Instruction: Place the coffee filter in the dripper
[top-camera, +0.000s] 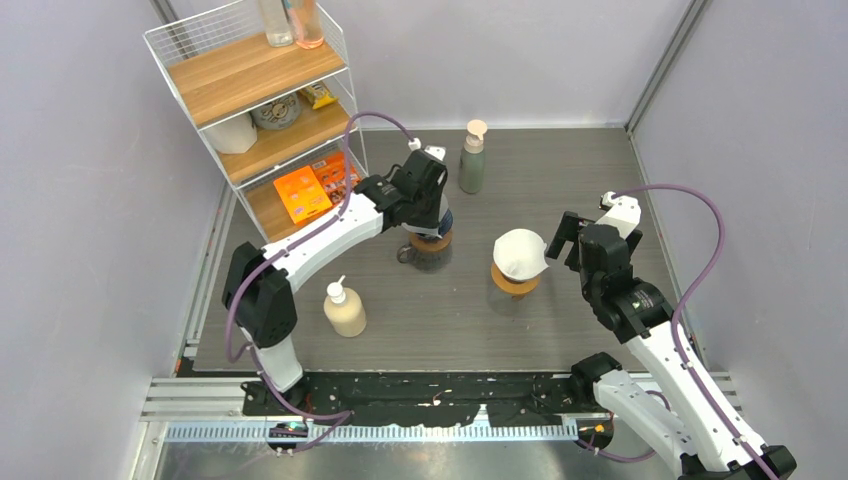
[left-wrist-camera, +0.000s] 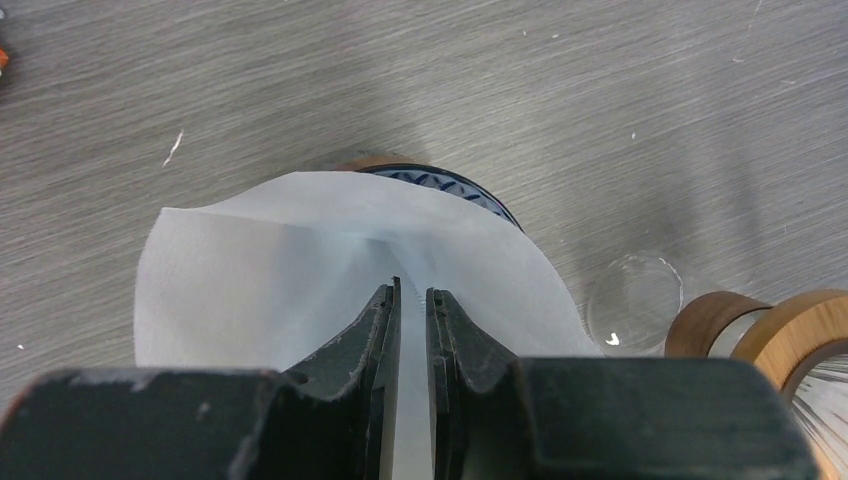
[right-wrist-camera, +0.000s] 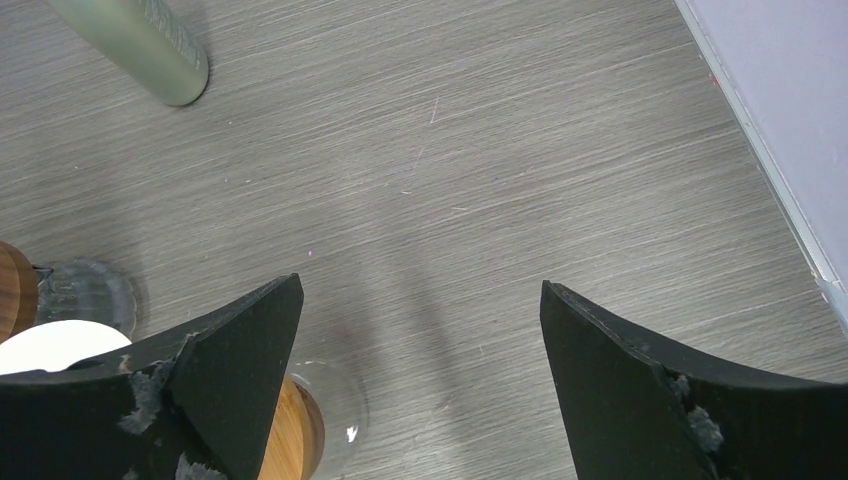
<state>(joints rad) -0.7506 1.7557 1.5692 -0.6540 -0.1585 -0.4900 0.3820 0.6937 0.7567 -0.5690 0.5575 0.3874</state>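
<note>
In the left wrist view a white paper coffee filter (left-wrist-camera: 260, 270) spreads over a dripper whose blue-patterned rim (left-wrist-camera: 450, 188) shows behind it. My left gripper (left-wrist-camera: 412, 288) is shut on a fold of the filter, its jaws nearly together with the paper between them. From the top view the left gripper (top-camera: 432, 222) hangs right over that dripper (top-camera: 430, 252) and hides the filter. My right gripper (top-camera: 562, 235) stands open over bare table, to the right of a second dripper. In the right wrist view the right gripper (right-wrist-camera: 420, 290) holds nothing.
A second dripper (top-camera: 518, 258) with a wooden collar and a white filter in it stands mid-table; its collar (right-wrist-camera: 295, 430) shows beside my right fingers. A green bottle (top-camera: 472, 165) stands behind, a cream pump bottle (top-camera: 345, 310) front left, a wire shelf (top-camera: 270, 120) back left.
</note>
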